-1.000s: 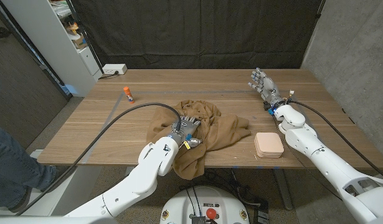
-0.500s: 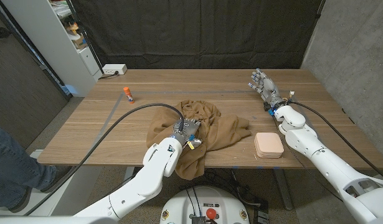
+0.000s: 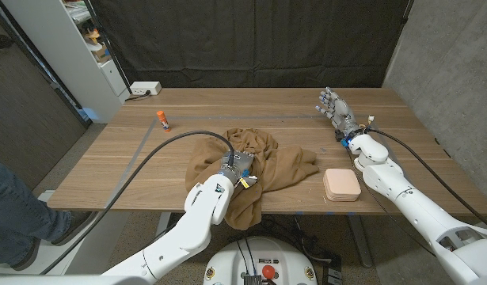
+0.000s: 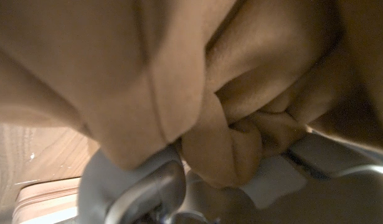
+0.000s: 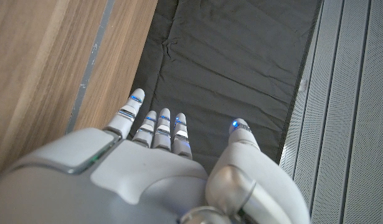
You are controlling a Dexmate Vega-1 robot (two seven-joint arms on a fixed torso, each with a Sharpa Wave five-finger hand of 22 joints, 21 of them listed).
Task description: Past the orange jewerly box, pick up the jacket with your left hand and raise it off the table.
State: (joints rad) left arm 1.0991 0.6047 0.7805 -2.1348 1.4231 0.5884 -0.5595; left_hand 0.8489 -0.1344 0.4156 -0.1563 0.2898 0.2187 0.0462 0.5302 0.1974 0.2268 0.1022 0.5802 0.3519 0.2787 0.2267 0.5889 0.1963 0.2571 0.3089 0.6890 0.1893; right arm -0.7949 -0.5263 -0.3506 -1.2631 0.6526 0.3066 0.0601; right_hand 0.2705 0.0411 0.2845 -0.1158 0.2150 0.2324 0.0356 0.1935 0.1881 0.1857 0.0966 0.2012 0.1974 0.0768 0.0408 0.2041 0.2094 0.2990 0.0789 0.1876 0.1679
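Left hand (image 3: pixel 238 166) barely shifted since earlier frames, forearm edged inward. Fingers (image 4: pixel 141 186) buried in brown jacket (image 3: pixel 259 162) folds, bunching cloth. Jacket on table; jewelry box (image 3: pixel 341 184) beside it. Right hand (image 3: pixel 335 108) idle, fingers spread. Advice: secure thick fold, lift straight up.

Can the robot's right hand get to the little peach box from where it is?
Probably yes. The right hand stands open near the table's far edge, holding nothing, and bare wood lies between it and the peach box. The brown jacket lies off to the side, not in the way.
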